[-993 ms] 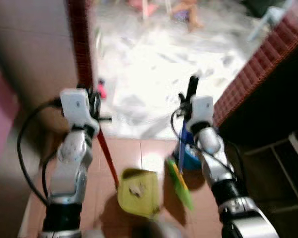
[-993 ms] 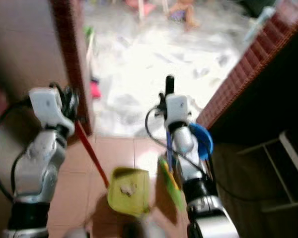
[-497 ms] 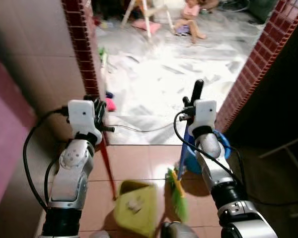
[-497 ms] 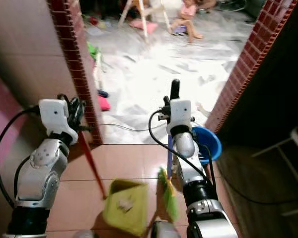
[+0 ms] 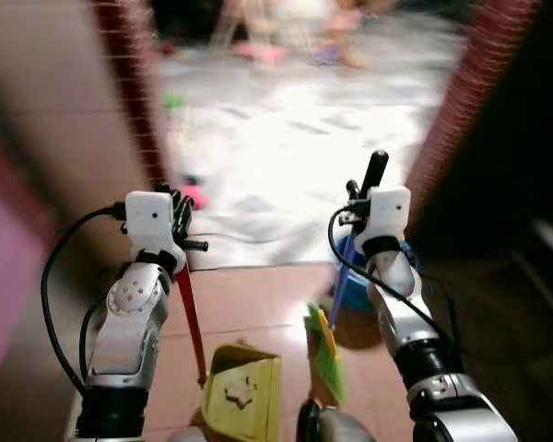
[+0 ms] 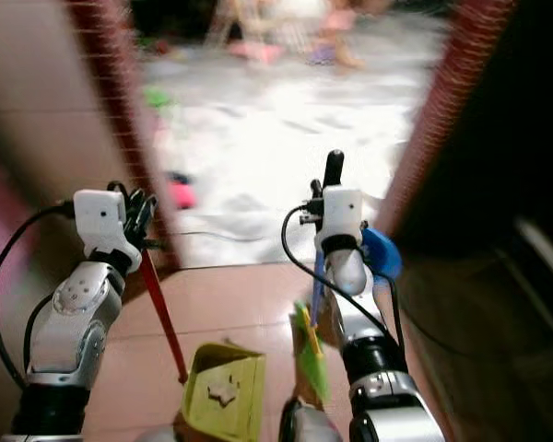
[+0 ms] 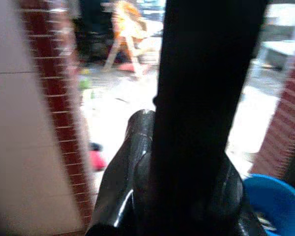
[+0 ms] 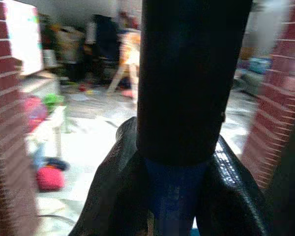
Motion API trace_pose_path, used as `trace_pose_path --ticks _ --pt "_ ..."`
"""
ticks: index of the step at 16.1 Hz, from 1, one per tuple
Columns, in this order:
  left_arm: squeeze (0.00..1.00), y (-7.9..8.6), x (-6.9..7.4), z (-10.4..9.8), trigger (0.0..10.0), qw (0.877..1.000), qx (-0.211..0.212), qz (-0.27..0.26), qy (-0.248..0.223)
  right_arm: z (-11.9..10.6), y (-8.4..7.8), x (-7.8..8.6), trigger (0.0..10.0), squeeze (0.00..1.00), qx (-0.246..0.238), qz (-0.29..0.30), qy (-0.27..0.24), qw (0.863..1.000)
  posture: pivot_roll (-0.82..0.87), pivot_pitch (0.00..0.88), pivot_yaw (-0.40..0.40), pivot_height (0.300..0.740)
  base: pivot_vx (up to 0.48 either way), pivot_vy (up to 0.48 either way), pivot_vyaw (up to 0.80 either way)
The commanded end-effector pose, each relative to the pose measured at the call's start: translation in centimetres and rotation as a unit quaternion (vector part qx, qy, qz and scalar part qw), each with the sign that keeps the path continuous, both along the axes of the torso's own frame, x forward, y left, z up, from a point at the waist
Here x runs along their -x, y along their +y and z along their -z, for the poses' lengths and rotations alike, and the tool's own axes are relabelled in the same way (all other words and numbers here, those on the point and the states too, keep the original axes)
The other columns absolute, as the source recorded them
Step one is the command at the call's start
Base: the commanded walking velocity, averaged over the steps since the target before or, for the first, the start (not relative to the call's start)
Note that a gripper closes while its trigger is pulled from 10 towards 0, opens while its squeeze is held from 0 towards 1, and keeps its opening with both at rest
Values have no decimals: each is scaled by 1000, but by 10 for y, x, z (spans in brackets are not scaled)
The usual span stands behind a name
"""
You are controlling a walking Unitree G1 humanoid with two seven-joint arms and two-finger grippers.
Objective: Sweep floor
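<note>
The robot is carrying its tools to the doorway: the left gripper (image 5: 175,216) jaws are pinching the dustpan (image 5: 242,394) handle, the right gripper (image 5: 364,198) jaws are pinching the broom (image 5: 325,350), and next it likely needs to walk onto the white floor (image 5: 286,157) and sweep.

Tiled floor (image 5: 258,304) — blue basin (image 6: 378,253)

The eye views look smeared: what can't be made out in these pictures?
- Pale scrap in the yellow dustpan: blurred, unidentifiable.
- Broom bristles: single strands blurred together.
- Blue basin: mostly behind the right arm.
- Far room: motion blur.
- Left gripper and right gripper: wrist views blocked by dark handles.
</note>
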State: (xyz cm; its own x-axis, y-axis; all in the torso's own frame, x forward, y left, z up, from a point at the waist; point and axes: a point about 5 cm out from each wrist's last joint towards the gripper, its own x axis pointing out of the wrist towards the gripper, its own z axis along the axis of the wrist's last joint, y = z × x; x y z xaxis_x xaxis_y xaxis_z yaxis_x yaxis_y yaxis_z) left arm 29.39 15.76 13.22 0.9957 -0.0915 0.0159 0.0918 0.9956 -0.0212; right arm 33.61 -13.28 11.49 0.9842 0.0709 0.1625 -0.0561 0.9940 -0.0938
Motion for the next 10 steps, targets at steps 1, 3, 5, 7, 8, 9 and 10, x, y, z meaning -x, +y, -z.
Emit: trace_pose_path --ticks 1,3,5,7,8,9,10 --pt "0 -2 0 -9 10000 1000 13 -1 -27 -8 -8 -5 10000 0 18 1 -12 1000 74 0 -44 740 0 480 -800" --pt "0 -4 2 -8 10000 1000 11 4 -27 -10 -6 -7 10000 0 20 -4 -14 1000 77 0 -53 740 0 480 -800" --pt "0 -3 3 -8 10000 1000 10 6 -29 -10 -1 -8 10000 0 20 -12 -14 1000 80 0 -56 740 0 480 -791" --pt "0 -2 2 -8 10000 1000 12 3 -29 -11 0 -9 10000 0 21 -16 -14 1000 81 0 -61 740 0 480 -778" --pt "0 -2 3 -8 10000 999 15 1 -29 -10 -1 -9 10000 0 21 -16 -15 1000 78 0 -62 740 0 480 -738" --pt "0 -2 3 -8 10000 999 15 1 -29 -10 -2 -9 10000 0 22 -15 -14 1000 78 0 -62 740 0 480 -725" --pt "0 -3 4 -6 10000 999 16 3 -27 -10 -3 -9 10000 0 23 -14 -14 1000 73 0 -61 740 0 480 -725"
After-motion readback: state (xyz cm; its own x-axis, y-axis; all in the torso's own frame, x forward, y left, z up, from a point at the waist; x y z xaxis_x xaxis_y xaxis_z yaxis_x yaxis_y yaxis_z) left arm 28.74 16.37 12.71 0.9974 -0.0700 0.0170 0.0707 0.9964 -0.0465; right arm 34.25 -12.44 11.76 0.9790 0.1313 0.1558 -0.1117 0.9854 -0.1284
